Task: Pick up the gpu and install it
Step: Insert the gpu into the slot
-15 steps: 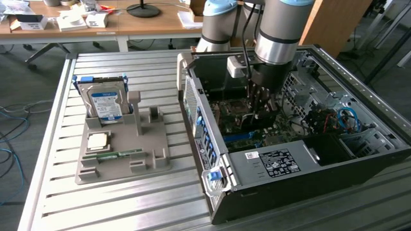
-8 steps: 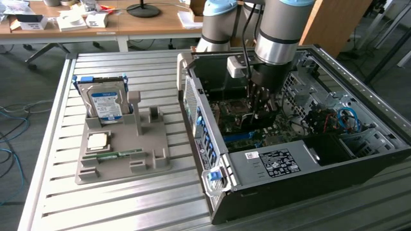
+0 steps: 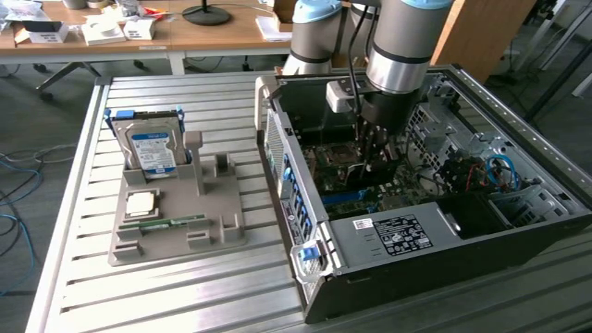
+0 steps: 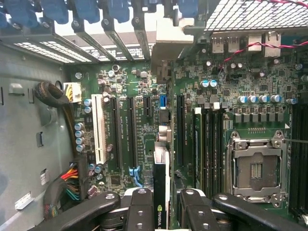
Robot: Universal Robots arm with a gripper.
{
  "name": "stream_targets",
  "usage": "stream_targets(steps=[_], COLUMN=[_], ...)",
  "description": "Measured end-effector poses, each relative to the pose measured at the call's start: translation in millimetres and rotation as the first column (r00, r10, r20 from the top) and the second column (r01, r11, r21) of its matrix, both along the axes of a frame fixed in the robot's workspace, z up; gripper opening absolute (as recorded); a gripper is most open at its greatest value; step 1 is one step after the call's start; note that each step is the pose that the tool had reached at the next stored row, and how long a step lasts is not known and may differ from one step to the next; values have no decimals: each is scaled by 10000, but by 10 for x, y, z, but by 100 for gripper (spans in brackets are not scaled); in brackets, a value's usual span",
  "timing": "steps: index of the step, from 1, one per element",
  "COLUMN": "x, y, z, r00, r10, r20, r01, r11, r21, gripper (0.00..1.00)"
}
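So the gripper [image 4: 161,204] is pinching the gpu [image 4: 160,180] edge-on between its two fingers [image 4: 142,209]. It's hanging inside the open PC case [image 3: 389,270], which is lying on its side by the exterior view's right edge of the slatted table [image 3: 185,291].

The card is sitting over the motherboard [image 4: 144,159], with one long black PCIe slot [image 4: 180,130] just beside it and the white PCI slot [image 4: 99,130] further off. Its silver bracket [image 4: 168,43] is pointing at the case's rear wall, where the blue slot latches [image 4: 86,9] are lining up. Can't tell whether the contacts are touching a slot, since the card itself is hiding whatever's under it.

My take on doing this bit well:
- I'd be keeping the card dead parallel to the slot and going straight down, no twisting.
- The grip looks like it's around the card's middle, but I'm guessing a hard push could be tipping the card. Slow, even pressure.
- I'd be watching that the bracket is sliding against the rear wall instead of catching on it.
- The empty CPU socket [image 4: 255,168] is sitting nearby, so no sideways drifting.
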State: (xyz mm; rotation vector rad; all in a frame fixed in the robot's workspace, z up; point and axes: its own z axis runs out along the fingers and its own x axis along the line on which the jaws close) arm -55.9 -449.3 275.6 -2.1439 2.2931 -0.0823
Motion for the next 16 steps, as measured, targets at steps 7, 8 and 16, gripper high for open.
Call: stream_targets(steps=[7, 8, 16], x=[-16, -17, -29], y=[-11, -11, -10], z=[-12, -19, -27], r00=[10000, 10000, 10000], r10=[1, 1, -2], r20=[1, 0, 1], r01=[-1, -1, 2], r11=[10000, 10000, 10000], r21=[-5, -6, -4], gripper=[26, 26, 26])
